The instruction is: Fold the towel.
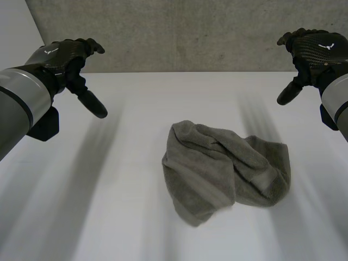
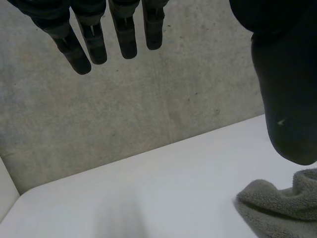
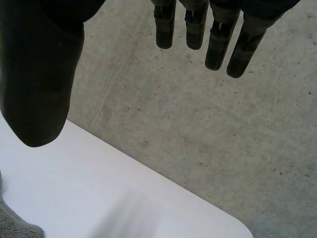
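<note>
A grey towel (image 1: 225, 168) lies crumpled in a loose heap on the white table (image 1: 109, 206), a little right of the middle. My left hand (image 1: 65, 60) hovers high at the far left, well away from the towel, fingers (image 2: 84, 39) straight and thumb apart, holding nothing. My right hand (image 1: 312, 51) hangs at the far right, also above the table, with relaxed fingers (image 3: 218, 44) and empty. A towel edge (image 2: 280, 206) shows below the left thumb, and a small bit of towel (image 3: 12, 223) lies under the right thumb.
A grey concrete floor shows beyond the table's far edge. The table's rounded far corners (image 3: 237, 225) show in the wrist views. Bare white surface surrounds the towel on all sides.
</note>
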### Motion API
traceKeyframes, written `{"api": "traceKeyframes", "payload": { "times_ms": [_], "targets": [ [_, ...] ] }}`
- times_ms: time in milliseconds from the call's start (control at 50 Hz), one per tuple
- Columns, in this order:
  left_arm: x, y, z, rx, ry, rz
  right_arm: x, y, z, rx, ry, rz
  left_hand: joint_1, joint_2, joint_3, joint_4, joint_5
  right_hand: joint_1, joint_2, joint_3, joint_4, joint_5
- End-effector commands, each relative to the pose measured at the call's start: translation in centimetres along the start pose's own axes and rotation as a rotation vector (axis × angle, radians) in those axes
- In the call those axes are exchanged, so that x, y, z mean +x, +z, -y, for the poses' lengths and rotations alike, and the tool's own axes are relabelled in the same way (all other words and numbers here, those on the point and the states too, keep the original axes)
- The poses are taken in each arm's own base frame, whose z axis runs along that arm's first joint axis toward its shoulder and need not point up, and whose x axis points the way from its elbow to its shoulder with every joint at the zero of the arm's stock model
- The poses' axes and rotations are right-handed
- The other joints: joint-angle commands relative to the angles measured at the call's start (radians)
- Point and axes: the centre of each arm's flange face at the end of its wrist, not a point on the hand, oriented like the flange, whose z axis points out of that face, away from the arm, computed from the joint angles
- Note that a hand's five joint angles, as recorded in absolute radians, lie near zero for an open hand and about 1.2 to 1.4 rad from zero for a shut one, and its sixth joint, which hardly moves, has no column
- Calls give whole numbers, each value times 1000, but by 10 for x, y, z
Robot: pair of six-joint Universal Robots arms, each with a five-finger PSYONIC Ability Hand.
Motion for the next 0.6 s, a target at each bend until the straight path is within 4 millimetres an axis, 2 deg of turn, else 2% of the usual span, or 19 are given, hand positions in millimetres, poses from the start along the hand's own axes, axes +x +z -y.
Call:
{"api": "traceKeyframes", "payload": {
  "times_ms": [20, 40, 80, 100, 120, 140, 160, 180, 200, 220, 240, 260, 300, 340, 360, 400, 440, 520, 600],
  "targets": [
    [22, -10, -15, -35, 8, -78, -1, -5, -2, -48, -63, 34, -66, -65, -48, -78, -201, -60, -80, -72, -82, -59],
    [22, -10, -15, -36, 8, -78, -3, -8, -6, -83, -99, 70, -66, -65, -48, -78, -201, -60, -80, -72, -82, -59],
    [46, -23, -36, -89, 27, -160, -5, -12, -13, -125, -136, 114, -54, -54, -36, -66, -189, -60, -80, -72, -82, -59],
    [46, -23, -36, -90, 27, -160, -7, -17, -22, -168, -159, 159, -54, -54, -36, -66, -189, -60, -80, -72, -82, -59],
    [58, -28, -51, -121, 39, -200, -9, -23, -34, -212, -181, 207, -48, -48, -30, -60, -183, -60, -80, -72, -82, -59],
    [68, -30, -70, -156, 55, -231, -9, -23, -34, -212, -181, 207, -43, -42, -24, -54, -177, -60, -80, -72, -82, -59],
    [68, -30, -70, -156, 55, -231, -13, -30, -46, -254, -196, 250, -42, -42, -24, -54, -177, -60, -80, -72, -82, -59],
    [77, -30, -88, -182, 71, -260, -16, -36, -58, -287, -206, 288, -42, -42, -24, -54, -177, -60, -80, -72, -82, -59],
    [77, -30, -88, -182, 71, -261, -16, -36, -58, -287, -206, 288, -42, -42, -24, -54, -177, -60, -80, -72, -82, -59],
    [85, -29, -104, -193, 87, -283, -19, -43, -70, -324, -216, 317, -42, -42, -24, -54, -177, -60, -80, -72, -82, -59],
    [93, -27, -116, -195, 93, -302, -19, -43, -70, -324, -217, 317, -40, -39, -21, -51, -174, -60, -80, -72, -82, -59],
    [93, -27, -116, -195, 93, -302, -22, -49, -82, -356, -226, 339, -40, -39, -21, -51, -174, -60, -80, -72, -82, -59],
    [107, -25, -140, -207, 107, -339, -22, -53, -94, -377, -233, 341, -40, -39, -21, -51, -174, -60, -80, -72, -82, -59],
    [113, -22, -150, -215, 112, -353, -20, -55, -116, -386, -233, 327, -37, -36, -19, -48, -171, -60, -80, -72, -82, -59],
    [113, -22, -150, -215, 112, -353, -20, -56, -116, -386, -233, 327, -37, -36, -19, -48, -171, -60, -80, -72, -82, -59],
    [120, -17, -169, -240, 127, -369, -21, -57, -125, -377, -235, 323, -34, -33, -16, -45, -168, -60, -80, -72, -82, -59],
    [122, -14, -177, -256, 137, -376, -24, -57, -144, -377, -237, 327, -34, -33, -16, -45, -168, -60, -80, -72, -82, -59],
    [135, -13, -202, -297, 191, -411, -27, -58, -157, -397, -239, 337, -34, -33, -16, -45, -168, -60, -80, -72, -82, -59],
    [146, -15, -215, -306, 223, -440, -29, -61, -168, -429, -248, 353, -34, -33, -16, -45, -168, -50, -70, -61, -72, -49]
  ]
}}
